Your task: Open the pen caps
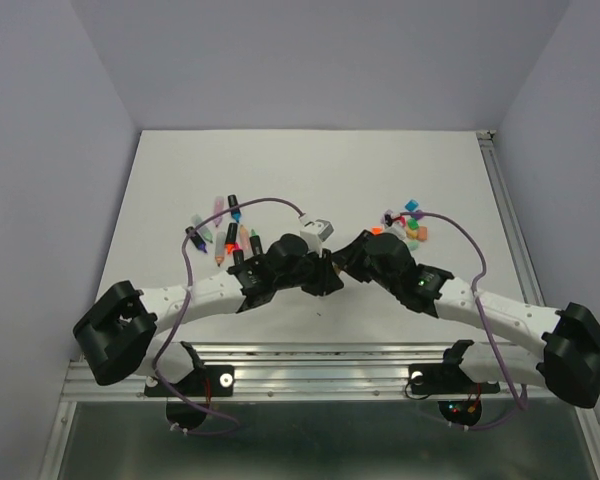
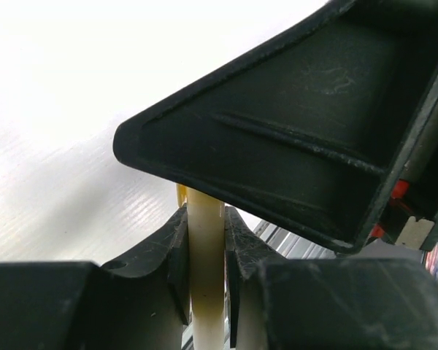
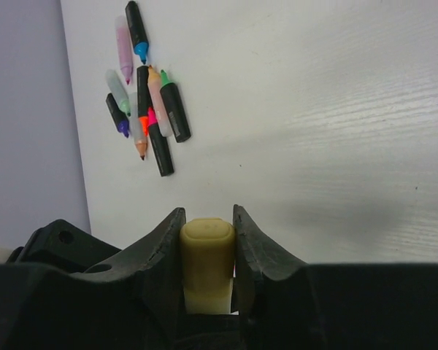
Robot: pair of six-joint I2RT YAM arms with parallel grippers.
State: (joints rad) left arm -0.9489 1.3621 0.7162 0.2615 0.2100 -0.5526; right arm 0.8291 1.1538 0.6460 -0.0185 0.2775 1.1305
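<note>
Yellow pen cap (image 3: 206, 262): stubby, rounded end, clenched in right gripper (image 3: 206, 219) over the table (image 1: 280, 170).
Left gripper (image 2: 205, 215) clamps a cream pen barrel (image 2: 204, 284); loose pen caps (image 1: 408, 225), mixed colours, clustered right-rear.

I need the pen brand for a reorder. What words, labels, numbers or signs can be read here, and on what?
None can be read.
The loose pens show no print at this size.
The caps in their heap are too small to tell.
The yellow cap in the right gripper and the cream pen in the left gripper are plain on the sides that show.
</note>
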